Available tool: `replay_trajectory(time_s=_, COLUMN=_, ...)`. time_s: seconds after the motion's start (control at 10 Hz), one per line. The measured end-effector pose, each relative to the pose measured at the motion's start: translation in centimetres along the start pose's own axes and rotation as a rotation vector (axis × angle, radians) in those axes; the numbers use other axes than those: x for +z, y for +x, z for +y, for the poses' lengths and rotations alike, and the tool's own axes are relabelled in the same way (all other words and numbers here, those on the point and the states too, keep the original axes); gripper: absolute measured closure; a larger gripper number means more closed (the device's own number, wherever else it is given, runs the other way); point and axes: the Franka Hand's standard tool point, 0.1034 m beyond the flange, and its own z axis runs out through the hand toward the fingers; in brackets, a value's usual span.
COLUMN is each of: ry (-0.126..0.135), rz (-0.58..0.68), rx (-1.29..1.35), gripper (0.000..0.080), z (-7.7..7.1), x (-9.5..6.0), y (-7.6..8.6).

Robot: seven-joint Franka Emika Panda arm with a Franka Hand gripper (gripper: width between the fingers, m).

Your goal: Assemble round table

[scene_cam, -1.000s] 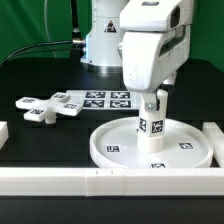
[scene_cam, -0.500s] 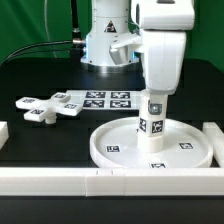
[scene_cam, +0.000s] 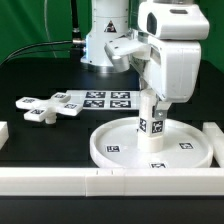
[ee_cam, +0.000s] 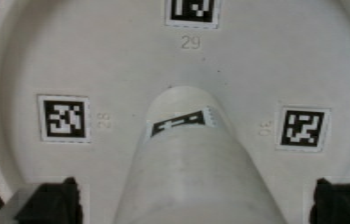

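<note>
The round disc (scene_cam: 120, 150) lies flat near the front rail. It also fills the wrist view (ee_cam: 83, 60). The thick short cylinder (scene_cam: 151, 130) stands upright in the disc's centre and shows in the wrist view (ee_cam: 198, 160). My gripper (scene_cam: 151, 101) is straight above the cylinder, with its fingers down around the cylinder's top. In the wrist view my gripper (ee_cam: 193, 203) is open: both fingertips (ee_cam: 55, 203) stand clear of the cylinder's sides, with a gap on each side. The cross-shaped piece (scene_cam: 42, 107) lies on the table at the exterior view's left.
The marker board (scene_cam: 106, 99) lies behind the disc. A long white rail (scene_cam: 90, 181) runs along the front, with shorter rails at the exterior view's right (scene_cam: 213, 136) and left (scene_cam: 3, 131). The arm's base (scene_cam: 105, 35) stands at the back.
The hand has turned about its upright axis above the cylinder, and its body now sits further to the exterior view's right. The cylinder and disc have not moved.
</note>
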Motion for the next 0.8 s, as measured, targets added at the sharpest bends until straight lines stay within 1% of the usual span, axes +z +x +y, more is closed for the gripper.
replay_trajectory(time_s=0.4, ry=0.004, rz=0.0, rx=0.013, gripper=0.0162, z=-0.03, x=0.06, y=-0.05)
replay_trajectory(time_s=0.5, ry=0.004, rz=-0.001, rx=0.013, gripper=0.0331, z=-0.04, x=0.07, y=-0.09)
replay_trajectory(time_s=0.6, ry=0.004, rz=-0.001, rx=0.013, gripper=0.0395, z=-0.04, x=0.07, y=-0.1)
replay_trajectory(time_s=0.8, ry=0.004, rz=-0.001, rx=0.046, gripper=0.0395, z=-0.04, x=0.07, y=-0.1)
